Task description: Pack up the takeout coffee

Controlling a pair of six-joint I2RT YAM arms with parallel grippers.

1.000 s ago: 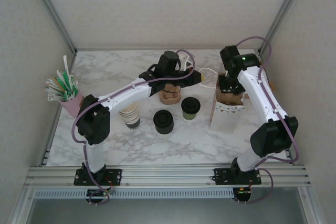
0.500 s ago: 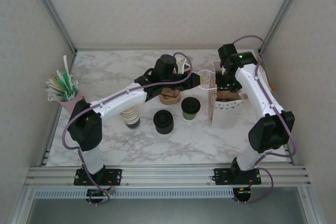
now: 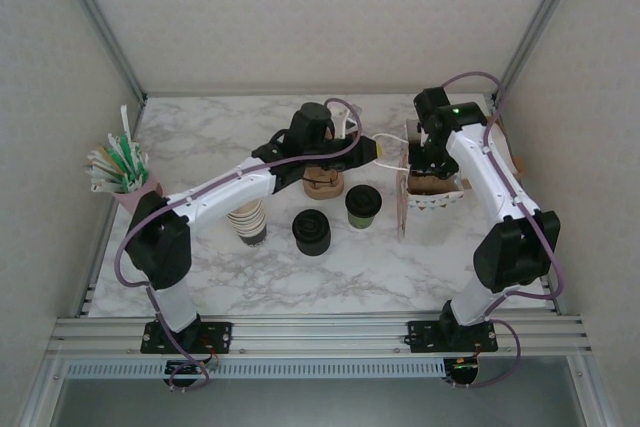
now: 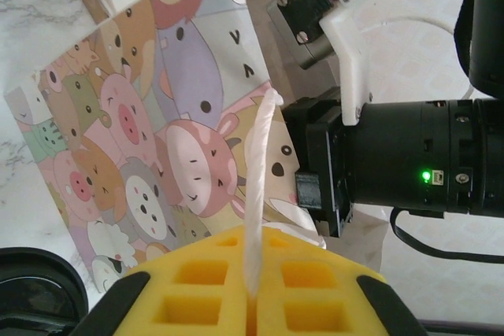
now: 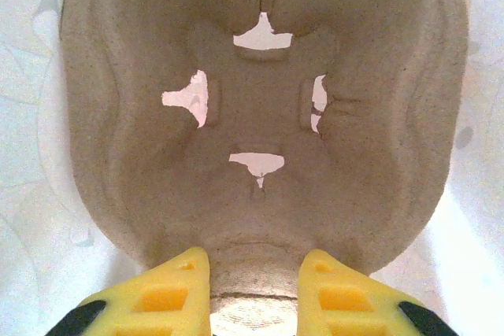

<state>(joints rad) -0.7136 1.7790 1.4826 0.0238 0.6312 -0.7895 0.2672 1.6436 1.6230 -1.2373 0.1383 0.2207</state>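
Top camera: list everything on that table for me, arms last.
takeout coffee: one, olive-green with a black lid, table centre
black lids: one stack, black, left of the coffee
paper cups: one stack, cream, left of the lids
spare carrier: at least one, brown pulp, behind the lids, under the left arm
straw cup: one, pink, full of white and green straws, left edge
paper bag: one, white with cartoon animals, right of the coffee
pulp carrier: one, brown, inside the bag
table: one, white marble
left hand: yellow fingers, pinching the white bag handle
right hand: yellow fingers, gripping the pulp carrier's edge
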